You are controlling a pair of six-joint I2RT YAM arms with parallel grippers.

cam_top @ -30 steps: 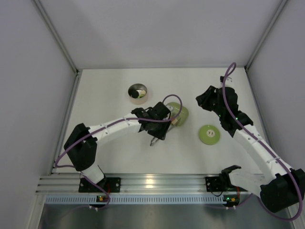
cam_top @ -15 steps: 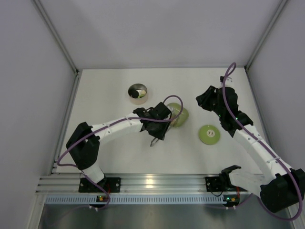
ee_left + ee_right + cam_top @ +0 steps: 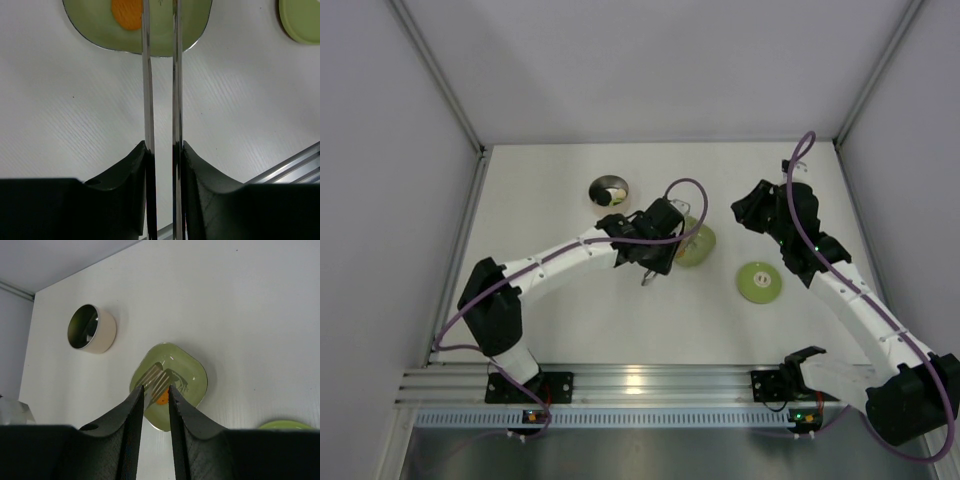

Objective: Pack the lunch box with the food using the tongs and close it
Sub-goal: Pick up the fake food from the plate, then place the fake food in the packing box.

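Left gripper [image 3: 163, 147] grips tongs [image 3: 146, 75]; white table [image 3: 550, 310], grey walls [image 3: 650, 70].

No legible text, brand or number anywhere. The white mark at the centre of the lid [image 3: 759, 281] is too small to read.

Orange bit [image 3: 161, 400] in dish [image 3: 192, 380]; lunch box [image 3: 106, 332] apart

Left end effector [image 3: 162, 146] clamped; right end effector [image 3: 156, 388] narrowly ajar
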